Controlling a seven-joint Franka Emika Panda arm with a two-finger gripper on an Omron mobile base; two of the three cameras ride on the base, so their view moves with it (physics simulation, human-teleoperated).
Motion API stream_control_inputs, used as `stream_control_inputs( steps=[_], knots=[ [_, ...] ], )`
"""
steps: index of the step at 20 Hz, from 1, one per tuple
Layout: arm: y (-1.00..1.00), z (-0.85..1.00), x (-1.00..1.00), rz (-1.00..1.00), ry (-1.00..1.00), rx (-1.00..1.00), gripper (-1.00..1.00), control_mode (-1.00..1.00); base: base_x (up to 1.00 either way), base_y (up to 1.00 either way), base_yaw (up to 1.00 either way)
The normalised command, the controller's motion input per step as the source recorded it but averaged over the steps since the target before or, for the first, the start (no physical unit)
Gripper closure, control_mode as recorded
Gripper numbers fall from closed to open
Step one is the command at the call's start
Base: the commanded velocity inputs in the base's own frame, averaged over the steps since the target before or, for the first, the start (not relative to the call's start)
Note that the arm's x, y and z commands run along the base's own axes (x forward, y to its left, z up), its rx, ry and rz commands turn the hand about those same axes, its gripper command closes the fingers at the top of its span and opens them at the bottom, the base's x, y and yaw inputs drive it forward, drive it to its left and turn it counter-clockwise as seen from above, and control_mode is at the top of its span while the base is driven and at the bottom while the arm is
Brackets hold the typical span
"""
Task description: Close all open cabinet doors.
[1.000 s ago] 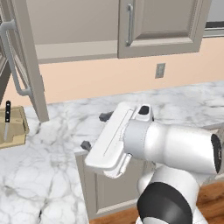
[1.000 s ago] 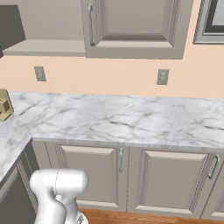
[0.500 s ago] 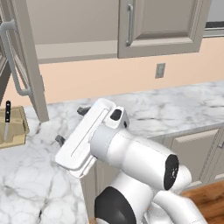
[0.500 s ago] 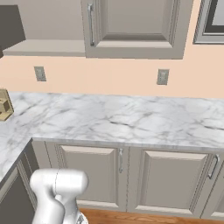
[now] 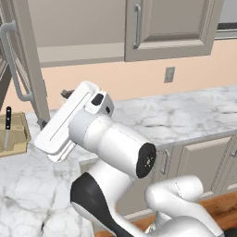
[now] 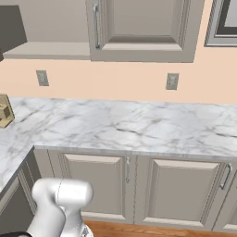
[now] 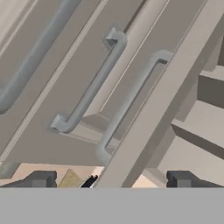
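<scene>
One of the cabinet doors [image 5: 31, 60] stands open at the left, seen nearly edge-on, with its silver bar handle [image 5: 14, 65] on the outer face. A second door [image 5: 171, 23] to its right is shut; the right base view shows it too [image 6: 139, 28]. My gripper [image 5: 53, 107] is open and empty, just below and beside the open door's bottom corner. In the hand view the gripper [image 7: 111, 179] looks up along the door's edge [image 7: 162, 100], with bar handles [image 7: 92, 83] to the left and cabinet shelves [image 7: 201, 113] to the right.
A knife block [image 5: 11, 134] sits on the marble counter [image 5: 185, 120] at the left, below the open door, and appears again [image 6: 4, 111] in the right base view. Under-counter doors [image 6: 97, 185] line the front. Wall sockets [image 6: 172, 81] sit on the backsplash.
The arm has swung left and up over the counter, carrying the open gripper from the middle to the open door's lower corner. The jaws stay open.
</scene>
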Motion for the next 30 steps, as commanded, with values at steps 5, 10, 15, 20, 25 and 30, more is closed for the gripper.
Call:
stream_control_inputs(
  steps=[5, 10, 15, 20, 25, 30],
  knots=[
    [0.2, 0.13, 0.52, -0.02, 0.0, -0.02, -1.0, -1.0, 0.0, 0.0, 0.0],
    [-0.45, 0.13, 0.75, -0.14, 0.15, -0.04, -1.0, -1.0, 0.0, 0.0, 0.0],
    [-0.37, 0.15, 0.6, -0.16, 0.09, -0.01, -1.0, -1.0, 0.0, 0.0, 0.0],
    [-0.64, 0.04, 0.49, -0.26, 0.11, 0.0, -1.0, -1.0, 0.0, 0.0, 0.0],
    [-0.98, 0.01, 0.77, -0.41, 0.07, 0.0, -1.0, -1.0, 0.0, 0.0, 0.0],
    [-0.62, 0.0, 1.0, -0.43, 0.0, 0.0, -1.0, -1.0, 0.0, 0.0, 0.0]
  ],
)
